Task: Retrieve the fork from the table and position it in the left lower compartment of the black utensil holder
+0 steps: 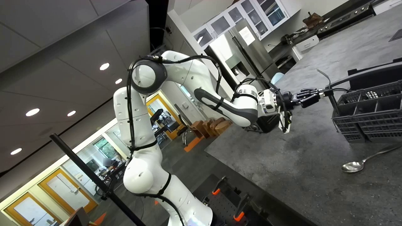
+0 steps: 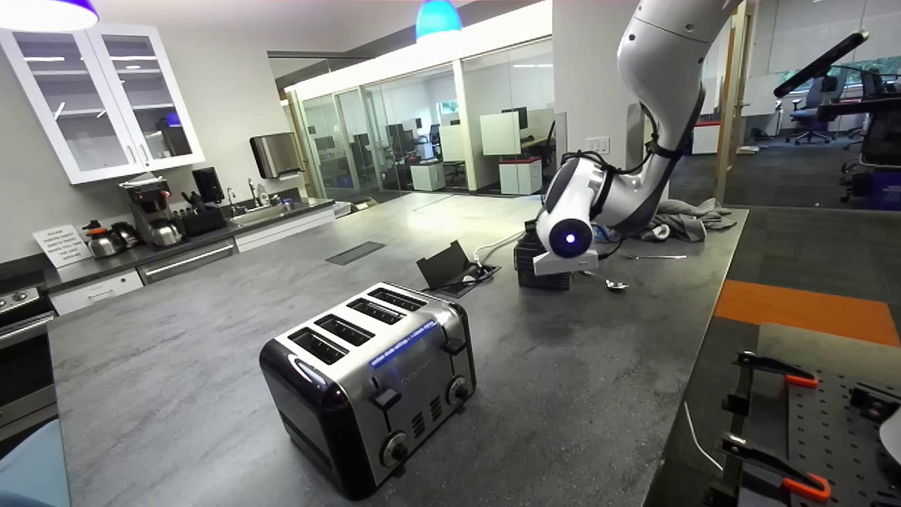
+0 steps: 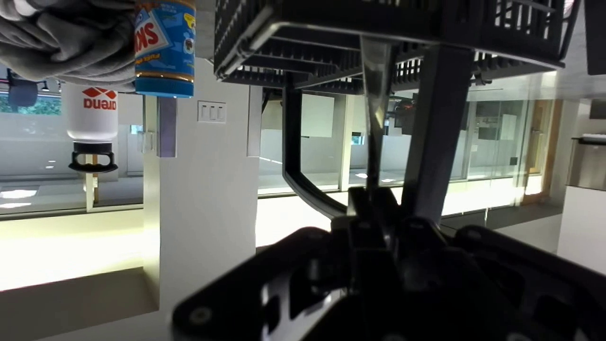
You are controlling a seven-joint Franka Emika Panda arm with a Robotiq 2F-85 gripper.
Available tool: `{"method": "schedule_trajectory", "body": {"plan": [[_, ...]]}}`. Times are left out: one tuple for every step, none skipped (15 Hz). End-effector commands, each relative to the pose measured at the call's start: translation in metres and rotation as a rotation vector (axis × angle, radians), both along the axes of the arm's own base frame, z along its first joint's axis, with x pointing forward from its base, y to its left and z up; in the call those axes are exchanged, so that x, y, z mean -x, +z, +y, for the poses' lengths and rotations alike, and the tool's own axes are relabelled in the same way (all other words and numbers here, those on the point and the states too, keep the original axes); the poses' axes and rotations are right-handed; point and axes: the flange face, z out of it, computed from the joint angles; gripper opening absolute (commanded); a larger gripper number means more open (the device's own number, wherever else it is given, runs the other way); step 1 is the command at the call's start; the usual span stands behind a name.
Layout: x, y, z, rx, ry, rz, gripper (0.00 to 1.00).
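Note:
My gripper is shut on the slim silver fork, seen with its fingertips in the upside-down wrist view. The fork's curved head sticks up above the fingers. Its wide handle end passes behind the near rim of the black utensil holder; that end is hidden, and I cannot tell which compartment it is at. The holder, slatted with several compartments and an arched handle, stands upright on the dark grey table. The fingertips are beside its handle. The arm hides the gripper in an exterior view.
A silver spoon lies in front of the holder. Another slim utensil lies near grey cloth. A peanut butter jar and white bottle stand by the cloth. A toaster and open outlet box are on the table.

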Motion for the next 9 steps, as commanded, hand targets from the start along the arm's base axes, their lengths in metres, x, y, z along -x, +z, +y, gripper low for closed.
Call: {"method": "schedule_trajectory", "body": {"plan": [[-0.006, 0.003, -0.003, 0.011, 0.020, -0.029, 0.02], [-0.005, 0.003, -0.003, 0.011, 0.024, -0.035, 0.02], [-0.005, 0.003, -0.002, 0.005, 0.029, -0.042, 0.02], [-0.004, 0.005, -0.002, 0.002, 0.029, -0.053, 0.02], [-0.004, 0.006, -0.002, -0.004, 0.032, -0.063, 0.02], [-0.003, 0.009, -0.003, -0.005, 0.032, -0.078, 0.02], [-0.002, 0.013, -0.004, -0.005, 0.034, -0.095, 0.02], [0.000, 0.014, -0.005, -0.006, 0.033, -0.110, 0.02], [0.002, 0.017, -0.005, -0.009, 0.034, -0.126, 0.02]]}}
